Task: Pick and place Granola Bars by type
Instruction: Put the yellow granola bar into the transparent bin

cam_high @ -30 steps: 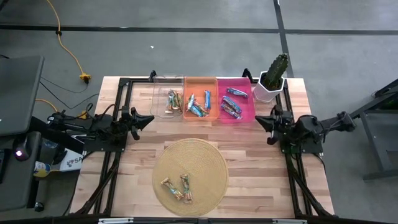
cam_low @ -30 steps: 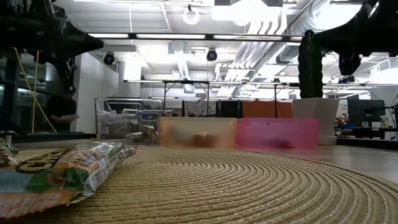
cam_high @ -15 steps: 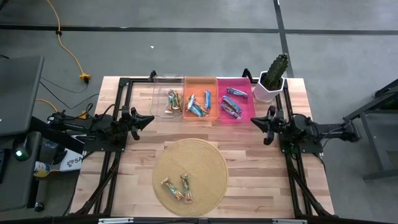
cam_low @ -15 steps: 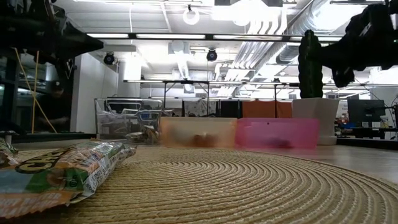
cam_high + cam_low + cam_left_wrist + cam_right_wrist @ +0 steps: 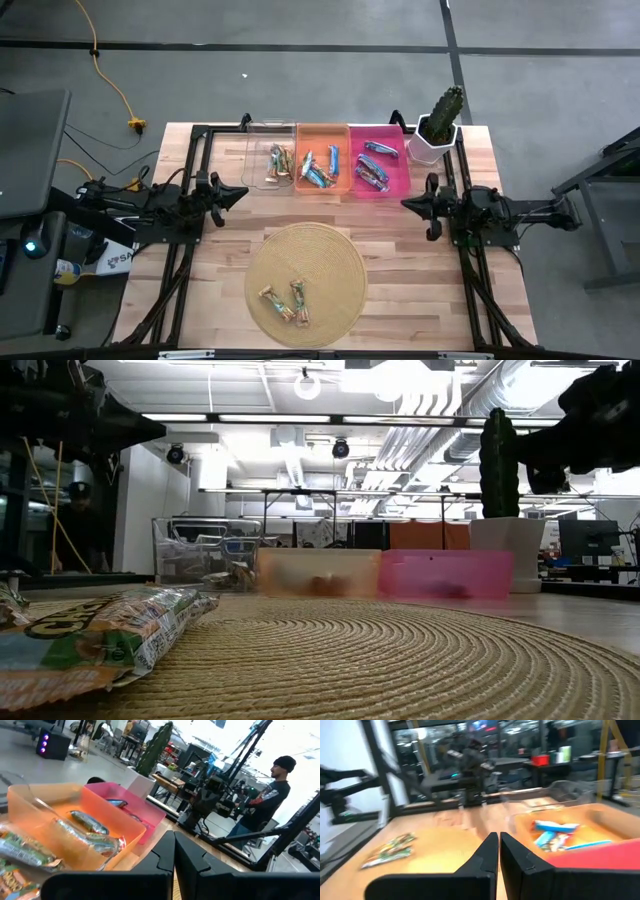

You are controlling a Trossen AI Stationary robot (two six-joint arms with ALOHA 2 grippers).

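Two tan/gold-green granola bars (image 5: 287, 301) lie on the round woven mat (image 5: 340, 250) at the near-centre of the table, side by side, w/ a small gap between them. In the low view one of them shows close up at the mat's edge. The rest are sorted in the three bins along the far edge: tan bars (image 5: 278, 163) in the clear bin (image 5: 252, 150), blue bars (image 5: 318, 170) in the orange bin (image 5: 322, 130), blue-and-silver bars (image 5: 373, 166) in the pink bin (image 5: 402, 170). Bins sit touching in a row, clear to orange to pink, left to right in the high view.

My left gripper (image 5: 237, 192) hangs over bare wood left of the mat, near the clear bin's front corner, apart from all the bars. Fingers (image 5: 162, 857) pressed together, nothing between them; the wrist view looks past them at the orange & pink bins.

My right gripper (image 5: 409, 203) sits over the table right of the mat, just in front of the pink bin, not touching it. Fingers (image 5: 487, 852) also closed tight & empty; its wrist view shows the mat w/ both bars off to one side and the orange bin to the other.

A cactus in a white pot (image 5: 438, 128) stands at the far right corner, beside the pink bin. A person (image 5: 265, 800) in a dark cap stands beyond the table in the left wrist view.
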